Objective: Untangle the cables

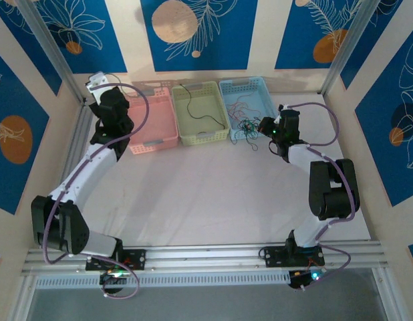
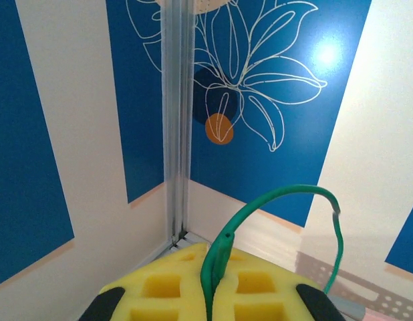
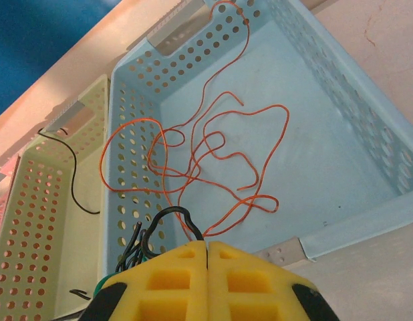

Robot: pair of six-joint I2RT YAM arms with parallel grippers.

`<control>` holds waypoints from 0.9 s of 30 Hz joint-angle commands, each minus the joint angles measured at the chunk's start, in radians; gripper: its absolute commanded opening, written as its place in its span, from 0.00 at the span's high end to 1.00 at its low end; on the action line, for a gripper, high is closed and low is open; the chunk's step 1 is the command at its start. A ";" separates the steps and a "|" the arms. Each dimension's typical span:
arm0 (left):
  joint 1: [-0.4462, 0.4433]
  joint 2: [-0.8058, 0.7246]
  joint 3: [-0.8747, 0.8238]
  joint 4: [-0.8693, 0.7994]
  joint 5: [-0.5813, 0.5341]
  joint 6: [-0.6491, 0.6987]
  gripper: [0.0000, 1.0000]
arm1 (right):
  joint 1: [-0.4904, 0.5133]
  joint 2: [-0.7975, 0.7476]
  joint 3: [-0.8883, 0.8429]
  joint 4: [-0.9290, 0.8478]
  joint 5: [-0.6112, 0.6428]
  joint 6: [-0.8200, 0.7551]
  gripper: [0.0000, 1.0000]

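Looping orange cable (image 3: pixel 193 172) lies in blue basket (image 3: pixel 340 87), black cable (image 3: pixel 73 180) in green basket (image 3: pixel 33 221)

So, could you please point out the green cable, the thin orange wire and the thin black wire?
Green cable (image 2: pixel 300 188), left wrist view, top of its arc.
Thin orange wire (image 3: pixel 172 168), right wrist view, crossing loops.
Thin black wire (image 3: pixel 73 180), right wrist view, mid-length.

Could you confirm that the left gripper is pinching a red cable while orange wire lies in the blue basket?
Not quite: the left wrist view shows the left gripper pinching a green cable, not red. Orange wire does lie in the blue basket.
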 commanded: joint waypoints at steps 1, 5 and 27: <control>0.010 0.070 0.040 0.039 -0.008 0.023 1.00 | 0.007 0.013 0.029 0.003 -0.015 0.003 1.00; 0.011 0.195 0.095 0.067 -0.006 0.043 1.00 | 0.007 0.019 0.032 -0.001 -0.013 0.003 1.00; 0.003 0.501 0.130 -0.070 0.213 -0.027 0.95 | 0.004 0.033 0.046 -0.006 -0.028 0.006 1.00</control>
